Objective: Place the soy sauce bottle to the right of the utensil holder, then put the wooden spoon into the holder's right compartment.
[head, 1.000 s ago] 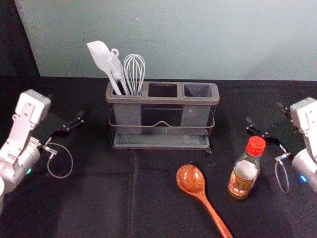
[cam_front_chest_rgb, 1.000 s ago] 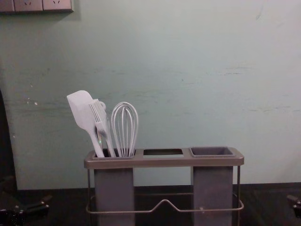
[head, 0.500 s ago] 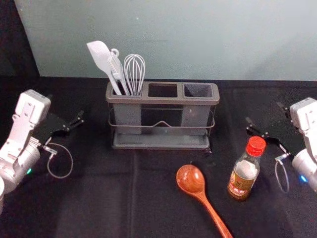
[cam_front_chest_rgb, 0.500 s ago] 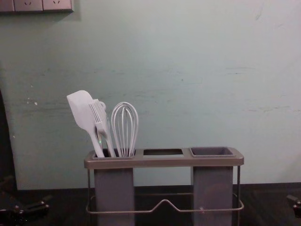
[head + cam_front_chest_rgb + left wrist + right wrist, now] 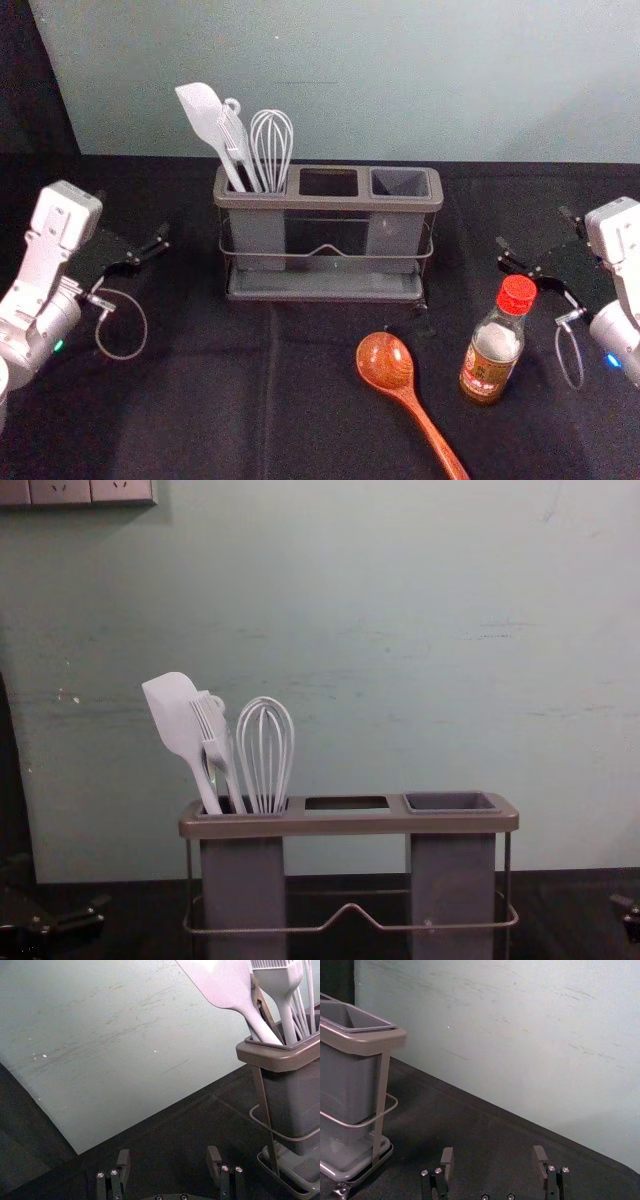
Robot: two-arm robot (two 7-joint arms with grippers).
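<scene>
In the head view my left gripper hovers left of the utensil holder, and my right gripper is right of it, behind the soy sauce bottle. The red-capped bottle stands upright at front right. Left of it lies the wooden spoon, bowl towards the holder, handle running to the front edge. The holder's right compartment holds nothing. In the left wrist view the left gripper is open and empty; in the right wrist view so is the right gripper.
A white spatula, a brush and a whisk stand in the holder's left compartment. Behind the dark cloth-covered table rises a pale wall. A wire rail runs along the holder's front.
</scene>
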